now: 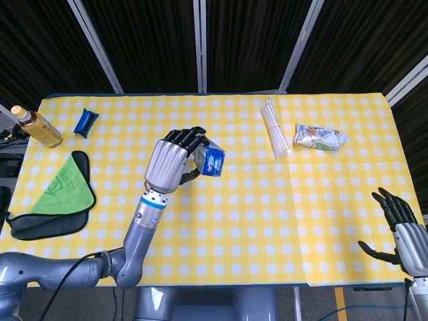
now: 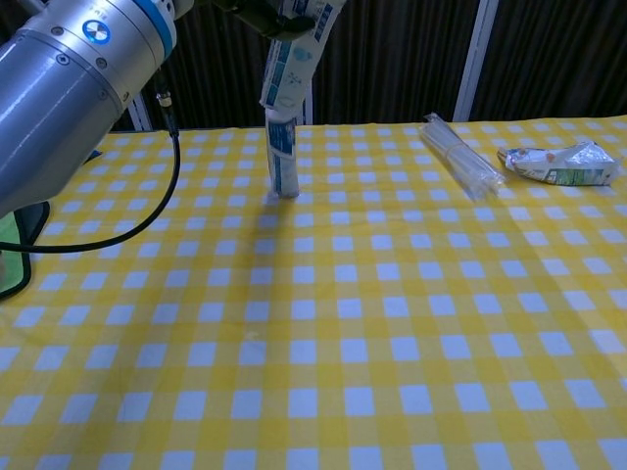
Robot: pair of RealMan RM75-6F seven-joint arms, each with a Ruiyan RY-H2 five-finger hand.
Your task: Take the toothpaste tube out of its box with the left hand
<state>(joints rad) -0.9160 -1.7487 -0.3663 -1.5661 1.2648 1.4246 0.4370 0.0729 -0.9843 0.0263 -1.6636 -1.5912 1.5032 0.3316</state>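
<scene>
My left hand [image 1: 175, 160] holds the blue-and-white toothpaste box [image 1: 210, 159] in the air over the table's left-centre. The head view sees the box nearly end-on. In the chest view the box [image 2: 297, 49] stands almost upright, open end down, with dark fingers [image 2: 250, 12] around its top at the frame's edge. The toothpaste tube [image 2: 282, 157] hangs out of the box's lower end, and its tip reaches the yellow checked cloth [image 2: 323, 323]. My right hand [image 1: 401, 224] hovers over the table's near right corner, fingers spread, holding nothing.
A bundle of clear straws [image 1: 275, 127] and a crumpled packet [image 1: 321, 136] lie at the back right. A bottle [image 1: 38, 127], a blue packet [image 1: 85, 121] and a green cloth [image 1: 60, 190] sit along the left side.
</scene>
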